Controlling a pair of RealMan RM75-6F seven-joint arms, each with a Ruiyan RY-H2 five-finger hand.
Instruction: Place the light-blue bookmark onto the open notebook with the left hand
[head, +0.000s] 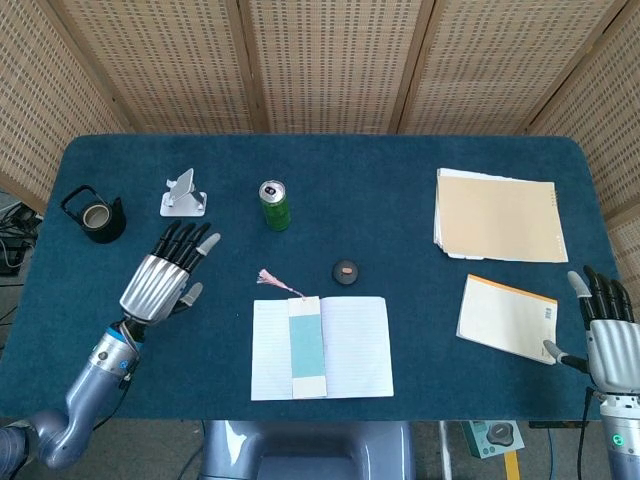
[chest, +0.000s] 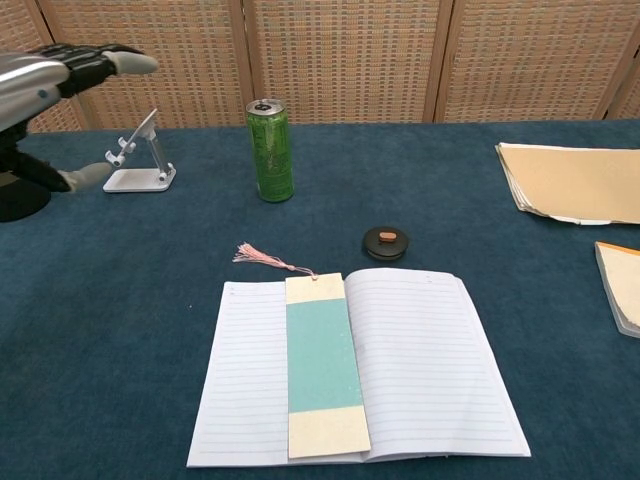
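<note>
My table (head: 420, 160) wears a dark blue cloth. Near its front edge, about the middle, lies the open notebook (head: 350, 345). Just behind that sits a small black disc (head: 345, 270), and further back a green can (head: 275, 204) stands upright. Toward the far left corner I see a white phone stand (head: 183, 194), with a black teapot with its lid off (head: 96, 215) near the left edge. A stack of tan papers (head: 497, 216) lies by the right edge, a closed orange-edged notepad (head: 507, 318) in front of it.

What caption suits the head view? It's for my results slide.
Light-blue bookmark lies along the open notebook's spine; left hand raised open away to the left.
</note>
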